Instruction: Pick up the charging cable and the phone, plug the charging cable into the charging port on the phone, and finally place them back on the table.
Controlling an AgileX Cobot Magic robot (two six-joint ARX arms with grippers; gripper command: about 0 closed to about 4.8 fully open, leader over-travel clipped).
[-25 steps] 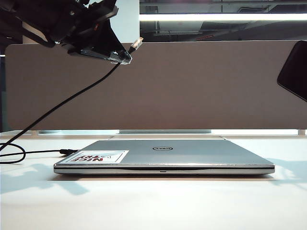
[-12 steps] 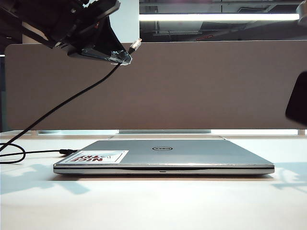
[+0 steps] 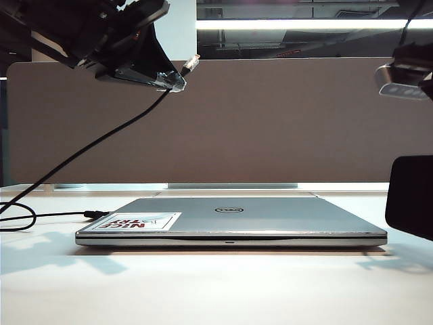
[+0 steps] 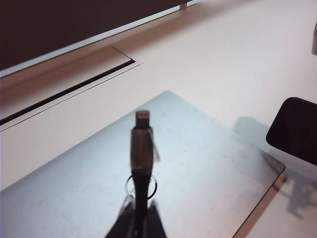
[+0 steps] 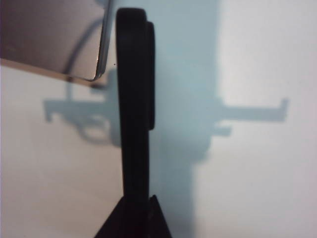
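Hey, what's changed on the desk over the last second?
The flat black phone, clamped in the right pincer, has dropped from high at the right edge down to about laptop level. The left pincer stays raised at upper left, shut on the thin black charging cable. The silver Dell laptop has not moved.

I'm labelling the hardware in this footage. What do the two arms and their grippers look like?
The left gripper is black and angular, with a wedge-shaped body and clear, glossy tips on its jaws. Of the right arm the exterior view shows a grey camera module and a thin dark cable above it; the right gripper shows only black jaws.
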